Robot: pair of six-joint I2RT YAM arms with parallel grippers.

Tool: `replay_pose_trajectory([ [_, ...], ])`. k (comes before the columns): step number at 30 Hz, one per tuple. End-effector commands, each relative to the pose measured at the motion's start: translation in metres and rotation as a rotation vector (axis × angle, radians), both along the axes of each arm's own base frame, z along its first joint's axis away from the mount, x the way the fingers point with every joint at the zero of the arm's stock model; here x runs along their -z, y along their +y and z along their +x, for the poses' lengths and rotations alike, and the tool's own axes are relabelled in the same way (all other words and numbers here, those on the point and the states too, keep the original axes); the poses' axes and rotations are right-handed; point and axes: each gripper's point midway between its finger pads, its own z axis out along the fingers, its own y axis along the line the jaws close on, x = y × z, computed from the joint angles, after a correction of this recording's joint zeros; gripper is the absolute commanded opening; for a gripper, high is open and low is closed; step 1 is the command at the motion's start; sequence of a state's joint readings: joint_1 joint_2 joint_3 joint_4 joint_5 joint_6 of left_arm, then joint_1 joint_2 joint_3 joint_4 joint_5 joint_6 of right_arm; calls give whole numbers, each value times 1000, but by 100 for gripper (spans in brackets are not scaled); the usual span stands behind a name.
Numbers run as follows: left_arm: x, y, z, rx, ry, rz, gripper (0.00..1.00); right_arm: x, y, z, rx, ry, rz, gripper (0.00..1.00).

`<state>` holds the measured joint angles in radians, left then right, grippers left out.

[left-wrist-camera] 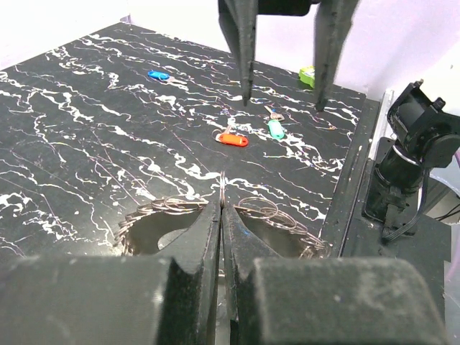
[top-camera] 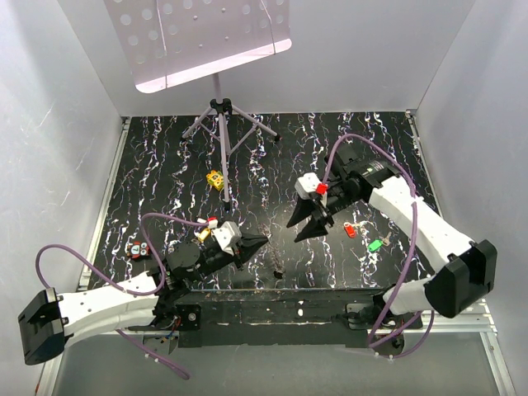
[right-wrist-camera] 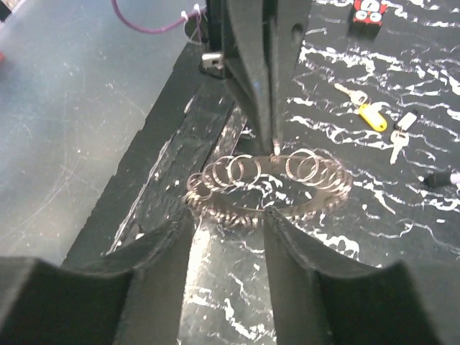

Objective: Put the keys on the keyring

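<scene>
The keyring [right-wrist-camera: 269, 188], a large wire loop strung with several small rings, is held up above the table. My left gripper [left-wrist-camera: 222, 195] is shut on its wire at the far side, fingertips pinching the loop [left-wrist-camera: 165, 208]. My right gripper [right-wrist-camera: 230, 219] is open and holds nothing, its fingertips just short of the ring's near side. In the left wrist view it hangs above the table [left-wrist-camera: 282, 100]. A red key [left-wrist-camera: 232, 139] and a green key [left-wrist-camera: 275, 129] lie beyond the ring, a blue key [left-wrist-camera: 158, 75] farther off. A yellow key [right-wrist-camera: 372, 116] and a silver key [right-wrist-camera: 399, 136] lie on the other side.
A music stand [top-camera: 221, 124] rises at the back centre, a small yellow dotted block [top-camera: 216, 179] by its foot. A small red, black and white block [top-camera: 139, 250] sits at the left. White walls close in the black marbled table [top-camera: 165, 165]; a black rail [top-camera: 272, 307] runs along its front.
</scene>
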<state>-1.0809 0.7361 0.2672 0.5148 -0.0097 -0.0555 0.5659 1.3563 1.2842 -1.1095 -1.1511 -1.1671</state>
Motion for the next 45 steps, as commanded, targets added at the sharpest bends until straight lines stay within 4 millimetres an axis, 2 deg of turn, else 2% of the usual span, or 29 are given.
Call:
replay_pose_trajectory([
  [1, -25, 2, -1, 3, -18, -102, 0, -14, 21, 10, -40, 40, 139, 47],
  [9, -30, -2, -2, 12, -17, -125, 0, -2, 31, 16, -18, 128, 94, 45],
  [21, -33, -5, 0, 11, -20, -131, 0, 13, 40, 4, -62, 169, 59, 37],
  [27, -34, -5, 1, 10, -20, -138, 0, 15, 44, 1, -74, 172, 49, 36],
  [33, -34, -7, 1, 14, -18, -142, 0, 17, 46, 0, -80, 173, 41, 30],
  [40, -35, -7, 1, 15, -15, -146, 0, 21, 47, 0, -78, 170, 25, 19],
  [41, -35, -7, 1, 15, -12, -147, 0, 21, 47, 1, -76, 166, 22, 16],
  [43, -35, -7, 1, 14, -11, -146, 0, 22, 48, 0, -77, 167, 18, 3],
  [45, -35, -7, 1, 12, -9, -145, 0, 21, 48, 0, -76, 163, 15, 1],
])
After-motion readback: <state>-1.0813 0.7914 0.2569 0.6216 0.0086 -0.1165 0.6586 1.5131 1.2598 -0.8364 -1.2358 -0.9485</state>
